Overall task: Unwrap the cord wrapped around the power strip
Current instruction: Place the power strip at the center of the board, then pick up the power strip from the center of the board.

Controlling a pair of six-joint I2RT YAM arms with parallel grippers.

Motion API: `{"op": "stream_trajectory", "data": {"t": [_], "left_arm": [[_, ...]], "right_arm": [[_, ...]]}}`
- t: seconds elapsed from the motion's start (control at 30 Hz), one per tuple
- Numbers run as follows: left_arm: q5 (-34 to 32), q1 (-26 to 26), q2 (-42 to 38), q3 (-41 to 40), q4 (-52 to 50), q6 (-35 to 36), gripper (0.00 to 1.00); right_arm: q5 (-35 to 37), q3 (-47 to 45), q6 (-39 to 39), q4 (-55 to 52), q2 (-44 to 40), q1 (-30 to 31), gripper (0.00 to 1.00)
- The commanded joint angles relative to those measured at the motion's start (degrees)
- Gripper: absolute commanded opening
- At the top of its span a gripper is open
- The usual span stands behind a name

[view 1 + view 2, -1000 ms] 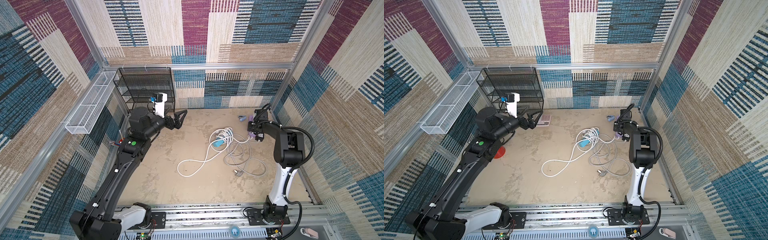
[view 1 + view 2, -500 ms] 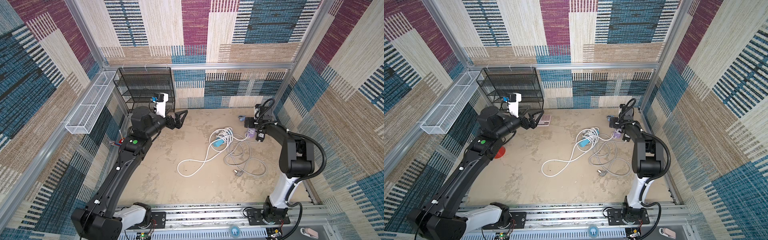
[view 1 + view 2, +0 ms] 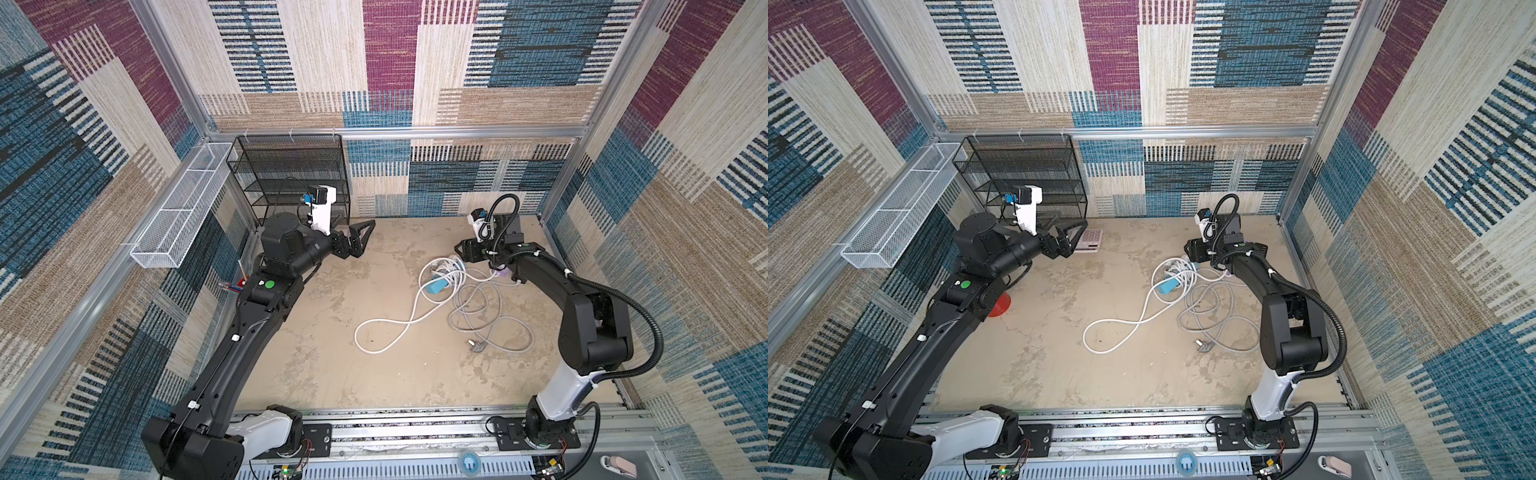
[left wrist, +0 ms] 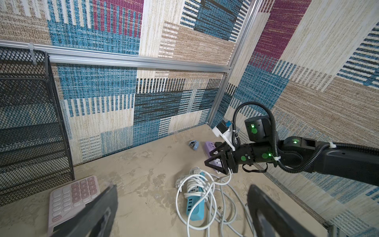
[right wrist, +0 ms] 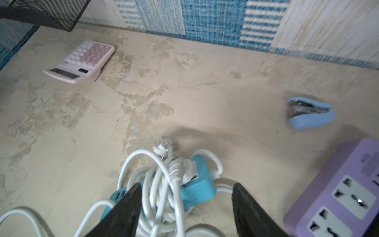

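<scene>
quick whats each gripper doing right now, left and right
left gripper: open, empty
right gripper: open above the white cord wrapped round the blue plastic power strip, holding nothing

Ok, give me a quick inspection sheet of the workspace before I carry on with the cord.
Surface: beige table, mottled, no spill seen.
Job's things: blue strip lies flat; white cord wound round one end, the rest in loose loops on the table.
Clutter: purple strip, stapler, calculator, red object by the left arm.
Grippers: left gripper open, empty, near the rack; right gripper open, jaws either side of the wound cord, not closed on it.
Cables: grey cord crosses the white one, its plug free.
Surroundings: mesh rack, wire basket, carpeted walls.
</scene>
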Motion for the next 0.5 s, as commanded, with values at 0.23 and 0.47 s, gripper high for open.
{"op": "stream_trajectory", "data": {"t": [0.23,0.47], "left_arm": [[0.5,0.0,-0.3,0.1,1.6,1.0,0.99],[0.4,0.0,-0.5,0.0,1.6,1.0,0.99]], "right_arm": [[-0.3,-4.1,0.9,-2.0,-1.3,2.1,0.51],[1.9,-3.3,1.0,-1.8,1.0,2.1,0.43]]}}
